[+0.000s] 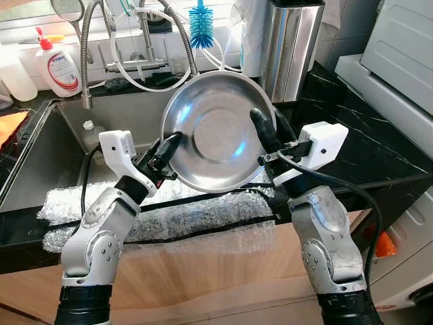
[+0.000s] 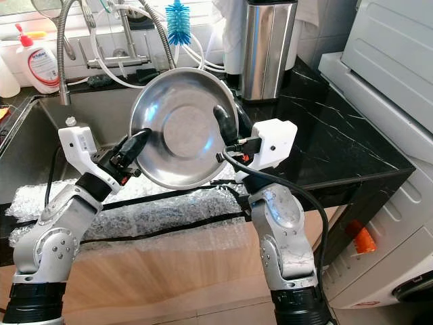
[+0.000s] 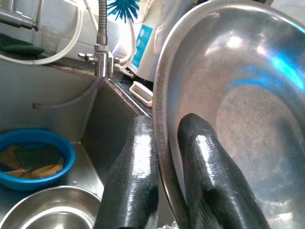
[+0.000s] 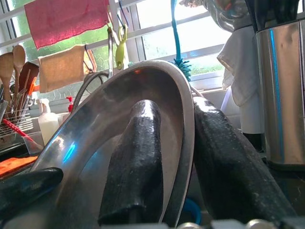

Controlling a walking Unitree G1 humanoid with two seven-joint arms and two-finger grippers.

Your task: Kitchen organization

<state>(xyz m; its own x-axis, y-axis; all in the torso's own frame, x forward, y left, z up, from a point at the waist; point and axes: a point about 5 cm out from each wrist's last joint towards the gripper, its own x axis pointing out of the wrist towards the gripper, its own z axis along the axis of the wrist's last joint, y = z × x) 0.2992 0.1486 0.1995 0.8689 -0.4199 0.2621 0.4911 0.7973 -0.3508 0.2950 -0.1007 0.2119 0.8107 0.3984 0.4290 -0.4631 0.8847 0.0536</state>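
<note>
A round stainless steel bowl (image 1: 215, 132) is held tilted up in the air in front of the sink (image 1: 40, 159), its hollow facing me. My left gripper (image 1: 169, 152) is shut on the bowl's left rim, one finger inside and one behind, as the left wrist view shows on the bowl (image 3: 238, 114). My right gripper (image 1: 267, 132) is shut on the right rim; the right wrist view shows the rim (image 4: 183, 143) pinched between its fingers.
A spring-neck faucet (image 1: 86, 47) and blue bottle brush (image 1: 201, 27) stand behind the sink. Soap bottle (image 1: 57, 64) at back left, steel canister (image 1: 291, 44) at back right. A blue bowl (image 3: 35, 160) lies in the sink. Bubble wrap (image 1: 169, 217) covers the front edge. Black counter (image 1: 358, 135) at right.
</note>
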